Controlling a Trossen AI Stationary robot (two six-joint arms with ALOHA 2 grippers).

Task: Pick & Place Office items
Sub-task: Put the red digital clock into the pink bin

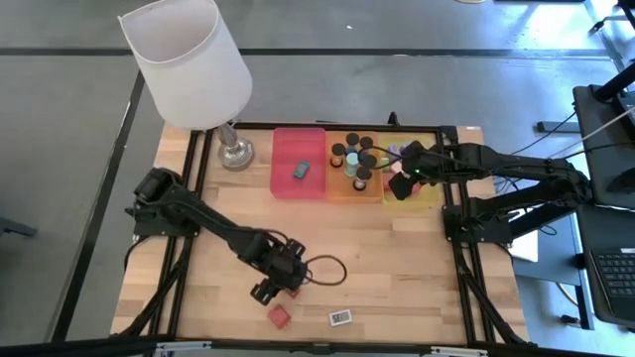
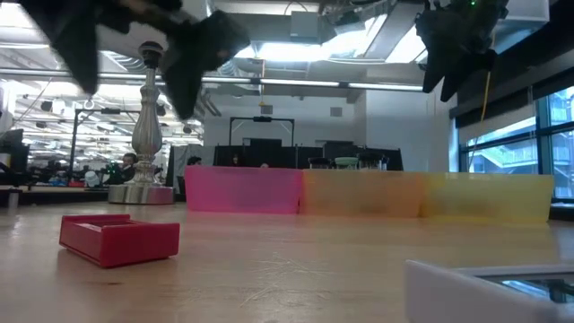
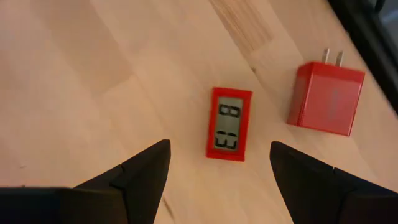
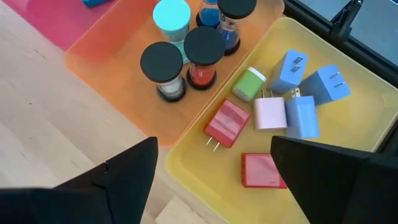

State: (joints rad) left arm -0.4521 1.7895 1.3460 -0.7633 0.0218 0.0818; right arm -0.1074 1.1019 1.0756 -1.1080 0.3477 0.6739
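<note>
Sorting is well along, by the look of the trays, and the left gripper [image 3: 217, 171] is hovering with its fingers spread wide, lining up on the red timer [image 3: 229, 123] lying flat on the table just ahead of its tips. A red plug [image 3: 326, 98] is sitting beside the timer, off to one side of the fingers and apart from it, prongs pointing away. The next move, I'd say, calls for a straight drop so the fingers straddle the timer's narrow sides without nudging the plug. A white timer [image 1: 340, 317] is waiting a little beyond, near the table edge. Over at the yellow tray [image 4: 348, 74] the right gripper [image 4: 214, 168] is hanging open and empty above plugs already dropped in; black-capped cylinders [image 4: 180, 59] are crowding the orange tray [image 4: 93, 53] next door. The lamp [image 1: 189, 64] is standing well clear of both arms, so nothing is blocking the pick.
</note>
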